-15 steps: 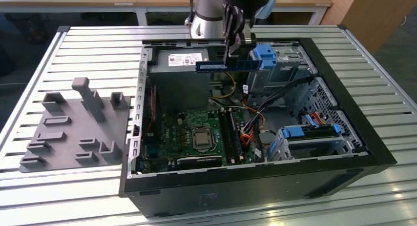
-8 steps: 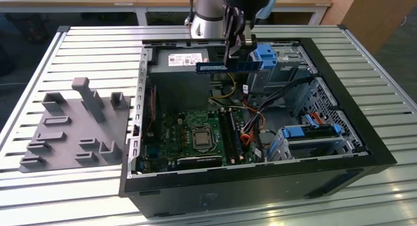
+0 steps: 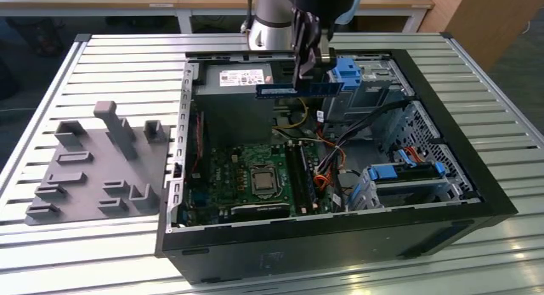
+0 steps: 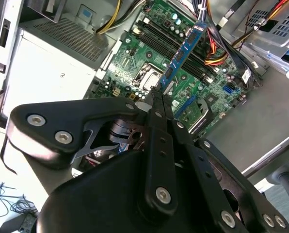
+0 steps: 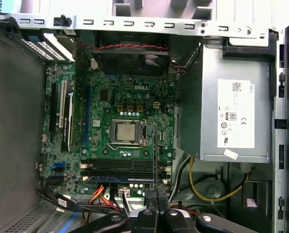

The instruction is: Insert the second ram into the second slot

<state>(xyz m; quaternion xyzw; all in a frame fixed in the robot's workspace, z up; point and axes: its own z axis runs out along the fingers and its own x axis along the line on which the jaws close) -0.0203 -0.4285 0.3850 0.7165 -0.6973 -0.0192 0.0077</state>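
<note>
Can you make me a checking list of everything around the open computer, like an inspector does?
Surface: slatted metal table, with the open computer case lying on it.
Job's things: second ram held in the air above the case; not yet in the memory slots.
Clutter: grey holder tray beside the case, on the exterior view's left.
Grasping part: pincer shut on the second ram.
Cables: red, orange and yellow wires inside the case, near the slots.
Surroundings: wooden furniture behind the table.
</note>
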